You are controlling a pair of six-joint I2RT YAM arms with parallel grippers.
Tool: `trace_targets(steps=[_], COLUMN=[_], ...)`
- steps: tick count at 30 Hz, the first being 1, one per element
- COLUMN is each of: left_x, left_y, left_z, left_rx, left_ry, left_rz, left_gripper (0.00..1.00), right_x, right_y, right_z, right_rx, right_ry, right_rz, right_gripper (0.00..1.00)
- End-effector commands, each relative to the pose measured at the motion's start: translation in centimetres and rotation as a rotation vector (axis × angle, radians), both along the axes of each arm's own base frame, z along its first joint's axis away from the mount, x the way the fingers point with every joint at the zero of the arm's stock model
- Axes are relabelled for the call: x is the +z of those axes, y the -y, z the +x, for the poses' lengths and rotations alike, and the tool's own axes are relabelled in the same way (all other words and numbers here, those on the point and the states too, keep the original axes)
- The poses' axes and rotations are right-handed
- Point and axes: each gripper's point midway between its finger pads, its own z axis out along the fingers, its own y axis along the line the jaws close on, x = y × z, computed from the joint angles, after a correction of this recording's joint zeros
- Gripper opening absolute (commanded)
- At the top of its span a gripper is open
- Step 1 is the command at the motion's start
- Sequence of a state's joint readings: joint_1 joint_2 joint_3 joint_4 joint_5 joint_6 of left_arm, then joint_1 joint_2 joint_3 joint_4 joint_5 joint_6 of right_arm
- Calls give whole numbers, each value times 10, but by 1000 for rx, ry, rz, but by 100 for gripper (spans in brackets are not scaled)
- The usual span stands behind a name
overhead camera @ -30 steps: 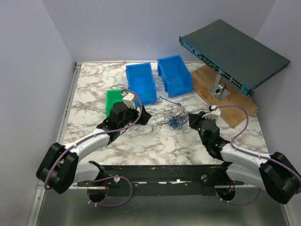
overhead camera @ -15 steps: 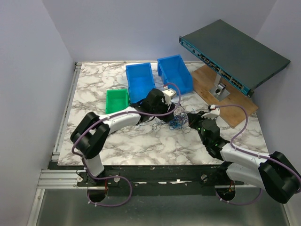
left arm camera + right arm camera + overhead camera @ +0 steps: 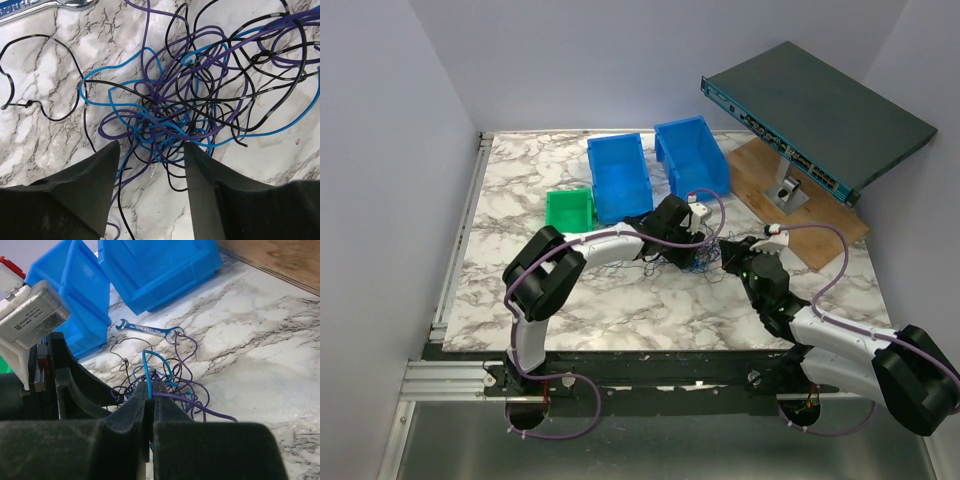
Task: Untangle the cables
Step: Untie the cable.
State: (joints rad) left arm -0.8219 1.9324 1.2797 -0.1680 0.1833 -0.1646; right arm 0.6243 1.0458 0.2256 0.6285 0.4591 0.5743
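Observation:
The cables (image 3: 165,100) are a tangle of thin blue, purple and black wires on the marble table (image 3: 520,190); from above the cables (image 3: 700,260) show between the two arms. My left gripper (image 3: 150,150) hangs open over the near side of the tangle, with a few loose strands lying between its fingers (image 3: 107,160). It stands above the cables' left side, and my right gripper (image 3: 728,256) stands at their right side. My right gripper (image 3: 151,386) is shut on a blue cable (image 3: 147,370) that loops up out of the jaws, and a purple strand (image 3: 200,407) leaves them to the right.
A silver wrench (image 3: 150,330) lies just beyond the tangle, also the wrench (image 3: 45,7) at the top left. Two blue bins (image 3: 620,178) (image 3: 692,158) and a green bin (image 3: 568,210) stand behind. A network switch (image 3: 815,115) rests over a wooden board (image 3: 760,175) at the right.
My left arm has swung right from beside the green bin to over the tangle, and its jaws have narrowed. The right gripper has stayed shut in place.

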Motion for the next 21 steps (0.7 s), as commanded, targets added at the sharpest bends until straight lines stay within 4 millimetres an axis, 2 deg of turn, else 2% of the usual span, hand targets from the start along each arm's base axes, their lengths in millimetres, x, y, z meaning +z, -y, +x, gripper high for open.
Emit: trace_targets(steps=[1,4,9,12,15,18,21], left_x=[3,2,0,5,20,26,35], left_y=[2,2,0,-4,-8,-23,-40], left_z=[6,3,-2,-2,-9,-16,-24], left_rx=[32,32,42,56,56,111,173], left_ry=[27,12,5,30,76,100,125], left_rz=[23,22,24,10,-43,-74,-117], left_gripper=[49,28,0,0,0,0,0], right_x=[2,2,3,4,4,3,-1], right_y=[4,5,7,8,12,18,35], right_z=[0,0,-1,-1,-1,-1,-2], right_rx=[-14,-16,-25,-31,-48,-84,-175], right_ry=[14,13,18,18,16,10,-11], right_rz=[5,4,3,3,-1,-1,3], right_gripper=[1,1,1,1,1,1,1])
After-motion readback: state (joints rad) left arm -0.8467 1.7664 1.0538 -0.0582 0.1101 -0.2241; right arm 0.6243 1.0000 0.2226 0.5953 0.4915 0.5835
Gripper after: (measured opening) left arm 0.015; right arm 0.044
